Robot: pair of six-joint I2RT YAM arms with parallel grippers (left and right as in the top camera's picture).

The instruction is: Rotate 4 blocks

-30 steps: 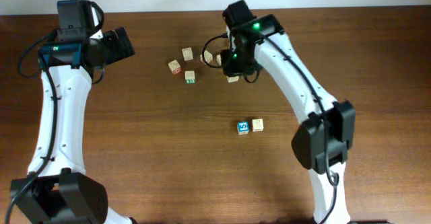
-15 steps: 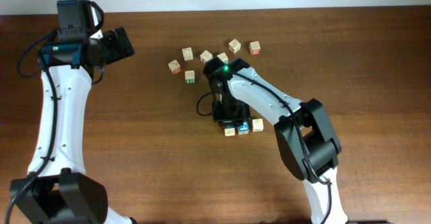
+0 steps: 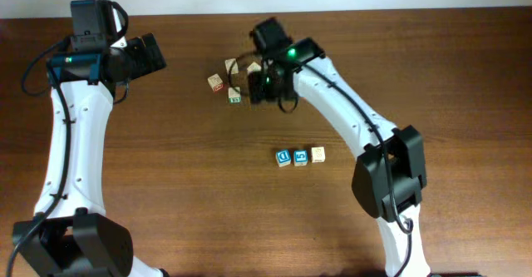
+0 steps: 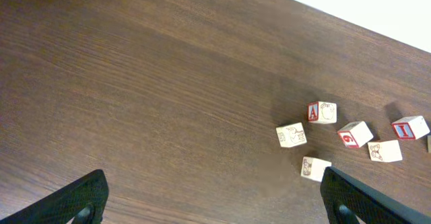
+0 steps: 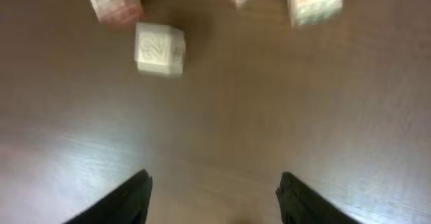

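Right claw (image 5: 214, 178): released. My fingers stand apart with nothing between them and only bare table (image 5: 222, 116) below. My wrist view is blurred. One blurred cube (image 5: 159, 48) lies ahead, left of the gap. Three more cubes are cut by the top edge, and I cannot read their print.

Overhead: I hang over the cluster of cubes at the far middle of the table. The green-print block (image 3: 235, 96) lies just left of my claw, not held. A red-print cube (image 3: 216, 82) and a plain-topped cube (image 3: 231, 66) lie near it.

Row nearer my base, left to right: first blue block (image 3: 283, 157), second blue block (image 3: 300, 156), pale block (image 3: 317, 154). They sit side by side; I cannot tell whether they touch.

Left claw (image 4: 214, 175): released, fingers at full spread over bare table at the far left. Six cubes lie ahead on its right, among them a red A cube (image 4: 321, 112).

Change: one second ago the row held only the second blue block and the pale block. Half a second ago my claw was down at the row's left end. Now the first blue block stands free there and I am back at the cluster. The left arm has not moved.
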